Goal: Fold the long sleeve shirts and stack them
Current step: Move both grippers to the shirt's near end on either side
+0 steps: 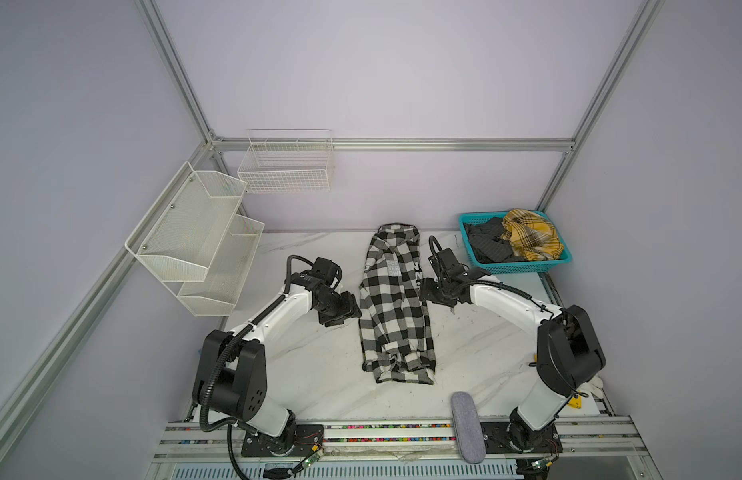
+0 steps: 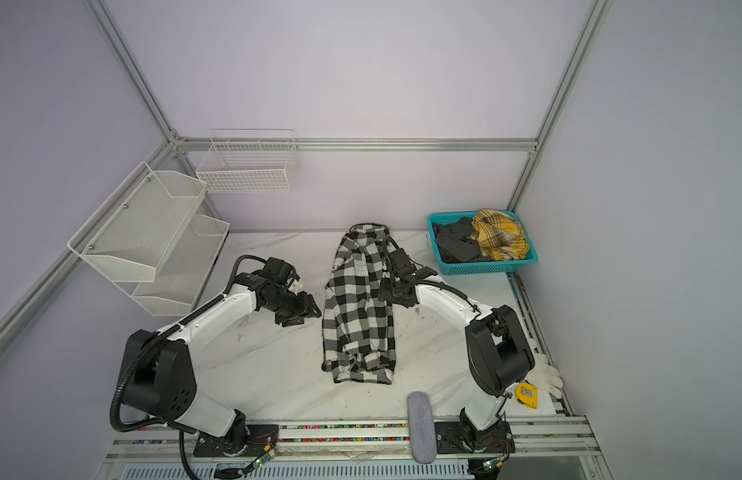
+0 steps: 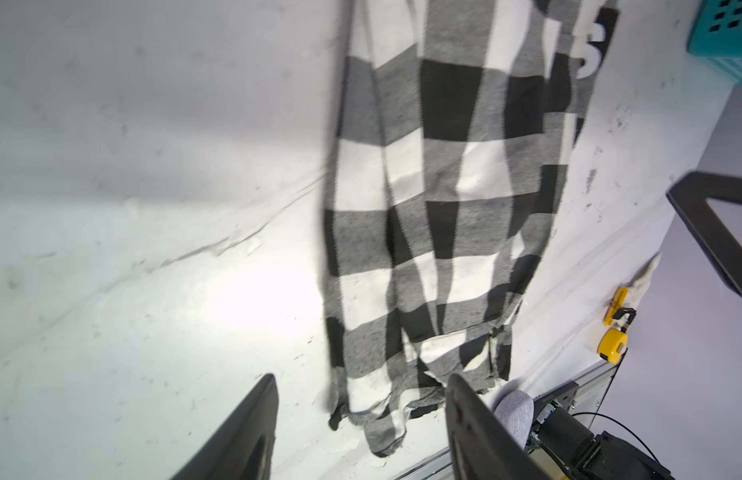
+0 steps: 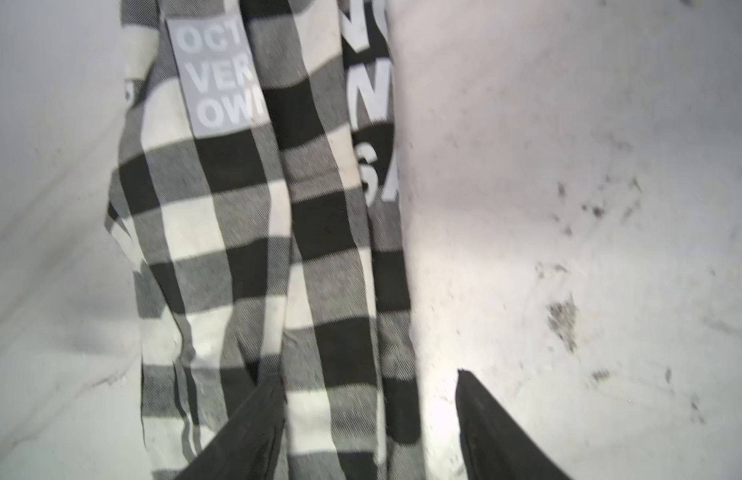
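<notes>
The black-and-white checked long sleeve shirt (image 1: 396, 307) (image 2: 358, 307) lies on the white table, folded into a long narrow strip with its sleeves laid in and its cuffs near the front hem. My left gripper (image 1: 352, 311) (image 3: 361, 378) hovers open at the strip's left edge, and nothing is between its fingers. On the right edge, near the white lettering (image 4: 219, 75), my right gripper (image 1: 425, 291) (image 4: 369, 376) is open just above the cloth (image 4: 257, 249). A yellow plaid shirt (image 1: 531, 235) and a dark grey one (image 1: 485, 245) lie bunched in the teal basket (image 1: 527, 268).
A white mesh shelf (image 1: 194, 241) and a wire basket (image 1: 286, 166) hang at the back left. A grey padded piece (image 1: 467, 428) lies over the front rail. A yellow tape measure (image 2: 526, 395) and a white glove (image 2: 548, 374) sit by the right arm's base.
</notes>
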Robot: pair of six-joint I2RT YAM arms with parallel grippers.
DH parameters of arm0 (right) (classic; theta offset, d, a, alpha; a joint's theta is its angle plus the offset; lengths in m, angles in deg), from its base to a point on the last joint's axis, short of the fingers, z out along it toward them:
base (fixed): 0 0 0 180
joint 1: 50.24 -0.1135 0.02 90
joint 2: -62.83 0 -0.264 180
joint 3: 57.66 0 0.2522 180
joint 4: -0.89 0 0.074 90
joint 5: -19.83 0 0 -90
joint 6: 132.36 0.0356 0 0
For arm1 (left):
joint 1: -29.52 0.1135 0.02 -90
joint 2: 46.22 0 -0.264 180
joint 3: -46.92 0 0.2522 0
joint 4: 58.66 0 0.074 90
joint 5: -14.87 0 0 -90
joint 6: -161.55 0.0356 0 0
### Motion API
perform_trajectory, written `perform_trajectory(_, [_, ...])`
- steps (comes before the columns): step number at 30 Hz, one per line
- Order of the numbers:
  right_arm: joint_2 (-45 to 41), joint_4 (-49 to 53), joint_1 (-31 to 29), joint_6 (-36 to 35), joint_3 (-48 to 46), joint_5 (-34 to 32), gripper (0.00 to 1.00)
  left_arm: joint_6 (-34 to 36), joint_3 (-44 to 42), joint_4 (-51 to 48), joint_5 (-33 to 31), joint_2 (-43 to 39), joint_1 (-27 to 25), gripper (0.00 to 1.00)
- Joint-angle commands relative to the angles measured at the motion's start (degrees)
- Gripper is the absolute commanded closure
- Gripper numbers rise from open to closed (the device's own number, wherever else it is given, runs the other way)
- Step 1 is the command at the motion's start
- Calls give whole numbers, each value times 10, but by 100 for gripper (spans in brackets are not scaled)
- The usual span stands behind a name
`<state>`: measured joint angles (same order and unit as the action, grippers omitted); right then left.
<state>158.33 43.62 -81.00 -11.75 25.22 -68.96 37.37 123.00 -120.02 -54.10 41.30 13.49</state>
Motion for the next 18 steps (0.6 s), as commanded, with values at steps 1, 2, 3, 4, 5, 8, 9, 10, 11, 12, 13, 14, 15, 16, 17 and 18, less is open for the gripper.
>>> perform_trajectory(1, [-44, 16, -19, 27, -69, 9, 35, -25, -68, 7, 36, -3, 10, 29])
perform_trajectory(2, [-56, 15, -24, 34, -86, 14, 36, -32, -80, 18, 50, -3, 10, 29])
perform_trajectory(3, [-71, 12, -30, 44, -105, 21, 37, -40, -94, 29, 66, -3, 9, 29])
perform_trajectory(4, [-84, 5, -38, 56, -124, 30, 37, -48, -107, 42, 79, -3, 8, 31])
perform_trajectory(5, [-95, -3, -46, 68, -141, 36, 38, -55, -118, 52, 85, -3, 5, 34])
perform_trajectory(8, [-118, -25, -69, 100, -186, 48, 44, -72, -137, 73, 95, 6, -16, 41])
perform_trajectory(9, [-122, -28, -73, 109, -198, 48, 45, -75, -139, 76, 95, 12, -26, 42])
perform_trajectory(10, [-125, -30, -76, 117, -208, 48, 47, -79, -140, 78, 92, 17, -37, 43])
perform_trajectory(11, [-127, -34, -78, 124, -217, 51, 49, -82, -142, 82, 91, 20, -45, 43])
perform_trajectory(12, [-130, -38, -80, 132, -226, 55, 50, -88, -145, 88, 89, 21, -52, 43])
perform_trajectory(13, [-133, -44, -82, 141, -235, 61, 52, -93, -147, 94, 87, 24, -58, 43])
perform_trajectory(14, [-135, -49, -83, 148, -243, 68, 53, -96, -149, 97, 85, 28, -61, 43])
perform_trajectory(15, [-137, -56, -86, 156, -251, 77, 53, -98, -151, 100, 83, 32, -63, 43])
perform_trajectory(16, [-139, -62, -90, 164, -260, 84, 53, -100, -154, 104, 83, 37, -64, 44])
perform_trajectory(17, [-140, -67, -93, 170, -266, 88, 54, -102, -157, 109, 84, 41, -66, 44])
perform_trajectory(18, [-143, -72, -97, 178, -273, 91, 56, -104, -160, 114, 86, 47, -68, 44])
